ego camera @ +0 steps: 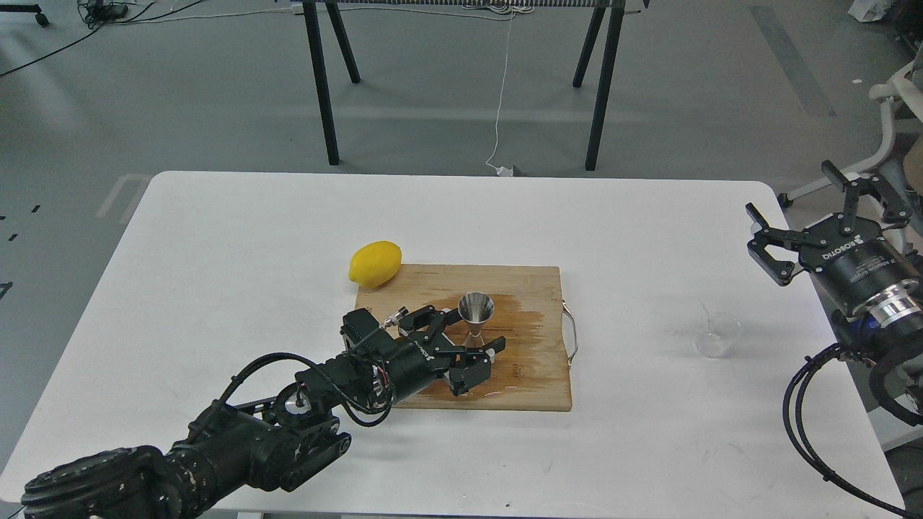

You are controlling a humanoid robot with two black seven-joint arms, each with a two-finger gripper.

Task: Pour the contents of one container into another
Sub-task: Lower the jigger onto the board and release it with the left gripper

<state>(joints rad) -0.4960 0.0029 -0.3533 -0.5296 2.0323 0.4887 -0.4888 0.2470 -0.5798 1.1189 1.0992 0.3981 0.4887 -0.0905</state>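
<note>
The steel jigger [476,311] stands upright on the wooden cutting board [526,288], on a dark wet patch. My left gripper [472,335] reaches in from the lower left and is open, one finger on each side of the jigger's waist and base; I cannot tell whether they touch it. The small clear glass cup [717,335] stands upright on the white table to the right of the board, with nothing holding it. My right gripper [797,209] hovers open at the table's right edge, behind and to the right of the cup, with nothing in it.
A yellow lemon [375,263] lies at the board's back left corner. The board has a metal handle [573,331] on its right side. The white table [216,288] ends close behind my right arm; black table legs [321,79] stand on the floor beyond.
</note>
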